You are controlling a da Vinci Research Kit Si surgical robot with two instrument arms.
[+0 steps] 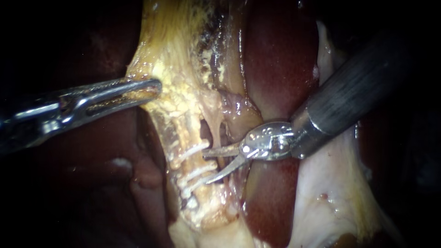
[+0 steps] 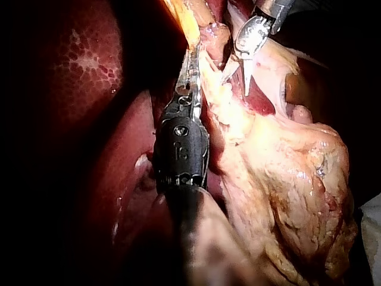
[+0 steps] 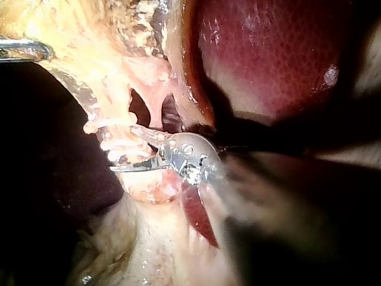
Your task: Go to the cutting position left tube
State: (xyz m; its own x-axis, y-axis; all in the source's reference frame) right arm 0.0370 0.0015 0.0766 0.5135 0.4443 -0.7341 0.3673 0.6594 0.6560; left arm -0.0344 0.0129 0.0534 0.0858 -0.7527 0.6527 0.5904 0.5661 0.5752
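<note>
The left tube (image 1: pixel 183 133) is a yellowish strand running down the middle, crossed by white clips (image 1: pixel 192 151), one upper and others lower (image 1: pixel 196 177). My right instrument (image 1: pixel 206 167) comes in from the upper right with its blades open. Their tips sit at the tube's right edge, one by the upper clip and one by the lower clips. The right wrist view shows the same open blades (image 3: pixel 124 149) beside the clips (image 3: pixel 110 124). My left instrument (image 1: pixel 156 87) is shut on yellow fatty tissue (image 1: pixel 172 69) above the clips and holds it leftward, as the left wrist view (image 2: pixel 190 59) confirms.
Dark red liver (image 1: pixel 275 55) lies behind and to the right. A second thin strand (image 1: pixel 228 133) runs right of the clipped tube, with a dark gap (image 1: pixel 206 131) between them. Pale tissue (image 1: pixel 330 193) spreads at lower right under the right shaft (image 1: pixel 353 92).
</note>
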